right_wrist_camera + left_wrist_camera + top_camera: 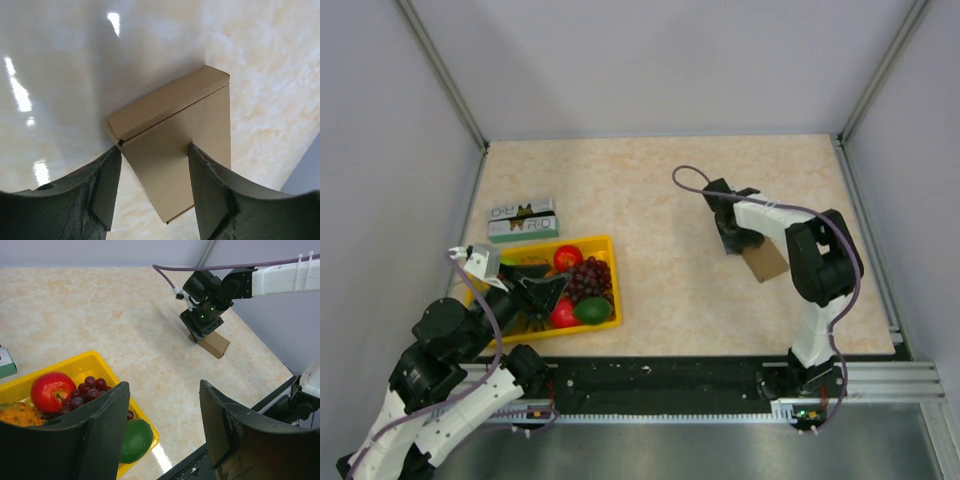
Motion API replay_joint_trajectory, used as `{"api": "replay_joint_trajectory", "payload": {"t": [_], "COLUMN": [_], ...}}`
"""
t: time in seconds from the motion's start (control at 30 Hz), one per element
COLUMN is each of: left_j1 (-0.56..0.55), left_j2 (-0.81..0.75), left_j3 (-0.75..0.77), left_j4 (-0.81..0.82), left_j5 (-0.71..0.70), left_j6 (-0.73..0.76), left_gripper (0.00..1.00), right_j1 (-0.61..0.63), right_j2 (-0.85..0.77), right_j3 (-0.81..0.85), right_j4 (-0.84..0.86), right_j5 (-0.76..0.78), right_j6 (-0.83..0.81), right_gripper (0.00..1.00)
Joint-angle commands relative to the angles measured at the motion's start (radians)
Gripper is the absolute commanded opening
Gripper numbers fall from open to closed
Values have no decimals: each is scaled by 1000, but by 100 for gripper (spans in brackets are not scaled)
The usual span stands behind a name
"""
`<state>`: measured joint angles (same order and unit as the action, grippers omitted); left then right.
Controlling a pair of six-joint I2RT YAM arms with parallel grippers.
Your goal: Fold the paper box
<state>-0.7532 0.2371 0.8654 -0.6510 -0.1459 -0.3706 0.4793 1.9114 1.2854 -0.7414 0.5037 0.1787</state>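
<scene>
1. Brown kraft box: folded, closed, lying flat on the right part of the surface, well apart from the tray. One end flap shows a crease line in the right wrist view.
2. Right hand: poised at the box's left end, pointing down. Its fingers stand moderately apart, astride the box's broad face. The box is wider than the gap, so it is not clamped between them. Whether the tips touch the card cannot be told.
3. Left hand: over the tray's near side, fingers wide apart, holding nothing.
4. Yellow tray: on the left of the surface. It holds a red apple, dark grapes, a green fruit at the near right corner and an orange-coloured item, partly hidden.
5. Green-and-white carton: lying just beyond the tray's far edge.
6. Surface: pale marbled beige, with grey walls around it.
</scene>
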Motion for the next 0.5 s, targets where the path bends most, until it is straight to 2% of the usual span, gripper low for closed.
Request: {"api": "replay_joint_trajectory", "payload": {"t": [0.0,0.27,0.47], "left_j1": [3,3,3], "left_j2": [7,51,90], "left_j3": [37,69,78], "left_j4": [34,56,76], "left_j5": [20,40,85], "left_j6": [30,68,71], "left_gripper": [63,62,62], "right_j1": [-126,-329,-468], "right_j2": [32,-46,-114], "right_j3": [-64,-196,-207], "right_j4": [-191,-181,-164], "right_j5": [-113,-94,-90], "right_j6": [30,-39,-73], "right_gripper": [55,55,55]}}
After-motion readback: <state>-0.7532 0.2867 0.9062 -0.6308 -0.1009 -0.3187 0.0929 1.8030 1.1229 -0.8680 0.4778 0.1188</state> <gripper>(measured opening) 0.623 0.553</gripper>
